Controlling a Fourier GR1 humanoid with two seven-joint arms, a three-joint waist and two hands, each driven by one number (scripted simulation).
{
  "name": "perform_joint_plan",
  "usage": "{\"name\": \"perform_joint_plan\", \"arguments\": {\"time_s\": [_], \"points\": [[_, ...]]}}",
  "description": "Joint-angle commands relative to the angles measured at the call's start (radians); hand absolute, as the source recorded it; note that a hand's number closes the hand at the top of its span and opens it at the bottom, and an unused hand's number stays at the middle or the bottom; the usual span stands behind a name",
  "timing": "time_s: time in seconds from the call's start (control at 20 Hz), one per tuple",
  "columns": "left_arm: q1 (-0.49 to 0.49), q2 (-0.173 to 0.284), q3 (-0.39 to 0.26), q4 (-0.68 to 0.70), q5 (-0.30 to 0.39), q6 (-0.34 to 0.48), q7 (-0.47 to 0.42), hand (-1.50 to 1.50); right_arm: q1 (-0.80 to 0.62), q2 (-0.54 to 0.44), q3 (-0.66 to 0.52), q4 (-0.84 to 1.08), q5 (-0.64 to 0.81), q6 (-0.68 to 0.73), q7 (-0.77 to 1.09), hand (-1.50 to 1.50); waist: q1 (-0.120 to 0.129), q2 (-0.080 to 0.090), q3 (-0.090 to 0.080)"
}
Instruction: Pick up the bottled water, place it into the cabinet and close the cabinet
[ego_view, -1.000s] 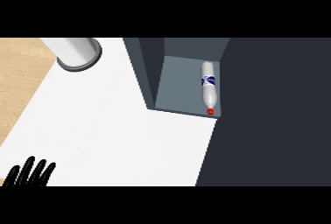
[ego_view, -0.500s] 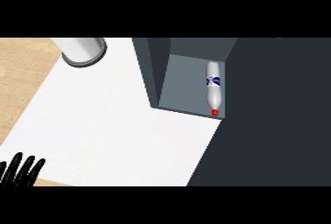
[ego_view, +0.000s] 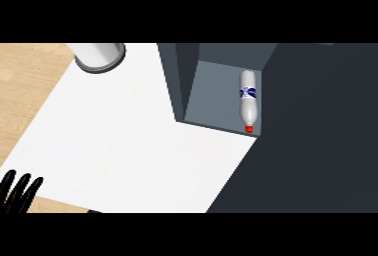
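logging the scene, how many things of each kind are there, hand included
bottled water: 1, lying inside the cabinet
cabinet: 1, open
grey cylinder at the counter's top left: 1
left hand: 1, fingers straight, at the lower left edge
total: 4

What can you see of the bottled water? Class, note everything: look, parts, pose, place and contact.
The bottled water is a slim, white-looking plastic bottle with a blue label near its middle and a red cap. It lies on its side on the floor of the open grey cabinet, close along the right wall, cap pointing toward the front edge. No hand touches it.
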Motion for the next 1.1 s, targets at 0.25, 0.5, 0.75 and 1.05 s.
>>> {"name": "perform_joint_plan", "arguments": {"time_s": [0.25, 0.5, 0.75, 1.05], "points": [[0.010, 0.031, 0.044, 0.006, 0.030, -0.036, -0.009, -1.50, -0.128, 0.231, -0.007, 0.184, -0.176, -0.106, 0.163, 1.50, 0.009, 0.008, 0.008], [0.025, 0.043, 0.054, 0.022, 0.036, -0.066, -0.011, -1.50, -0.231, 0.285, -0.078, 0.310, -0.322, -0.074, 0.212, 1.50, 0.008, 0.006, 0.011], [0.038, 0.051, 0.071, 0.034, 0.052, -0.078, -0.004, -1.50, -0.386, 0.317, -0.278, 0.478, -0.333, -0.116, 0.224, 1.50, -0.014, -0.005, 0.013], [0.031, 0.045, 0.098, 0.059, 0.085, -0.105, 0.001, -1.50, -0.672, 0.397, -0.422, 0.777, -0.275, -0.216, 0.253, 1.50, -0.058, -0.010, 0.015]]}}
